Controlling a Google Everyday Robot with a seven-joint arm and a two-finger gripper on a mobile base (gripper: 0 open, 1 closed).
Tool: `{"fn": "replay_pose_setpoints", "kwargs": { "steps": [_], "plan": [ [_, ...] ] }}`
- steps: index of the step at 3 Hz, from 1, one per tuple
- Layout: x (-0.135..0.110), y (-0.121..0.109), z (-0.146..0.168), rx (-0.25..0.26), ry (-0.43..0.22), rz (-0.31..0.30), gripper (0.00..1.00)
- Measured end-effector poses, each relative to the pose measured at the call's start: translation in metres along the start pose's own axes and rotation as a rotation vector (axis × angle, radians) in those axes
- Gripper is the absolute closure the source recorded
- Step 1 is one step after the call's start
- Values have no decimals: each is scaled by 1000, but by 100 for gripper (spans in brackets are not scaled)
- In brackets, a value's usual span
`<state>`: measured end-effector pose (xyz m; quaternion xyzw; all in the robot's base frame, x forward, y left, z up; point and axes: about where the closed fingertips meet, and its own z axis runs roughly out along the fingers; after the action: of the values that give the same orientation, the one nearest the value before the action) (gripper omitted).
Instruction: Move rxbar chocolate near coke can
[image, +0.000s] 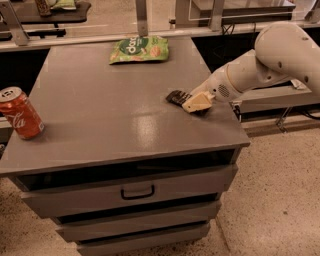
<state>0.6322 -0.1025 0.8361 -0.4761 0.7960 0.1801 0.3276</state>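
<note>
The rxbar chocolate (176, 96) is a flat black wrapper lying on the right side of the grey cabinet top (100, 95). My gripper (196, 103) comes in from the right on a white arm. It sits low over the bar's right end and hides that end. The coke can (20, 114) is red with white script and stands upright at the left front edge, far from the bar and the gripper.
A green snack bag (140, 49) lies flat at the back middle of the top. The cabinet has drawers below, with a handle (137, 192) on the top one. Shelving and table legs stand behind. The floor is speckled.
</note>
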Motion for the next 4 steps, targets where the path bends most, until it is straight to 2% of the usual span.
{"fn": "replay_pose_setpoints", "kwargs": {
  "steps": [1, 2, 3, 4],
  "plan": [
    [-3, 4, -6, 1, -18, -6, 85],
    [-6, 8, -15, 0, -37, -12, 100],
    [-26, 7, -45, 23, -93, -52, 100],
    [-28, 6, -47, 26, -98, -56, 100]
  ]
}}
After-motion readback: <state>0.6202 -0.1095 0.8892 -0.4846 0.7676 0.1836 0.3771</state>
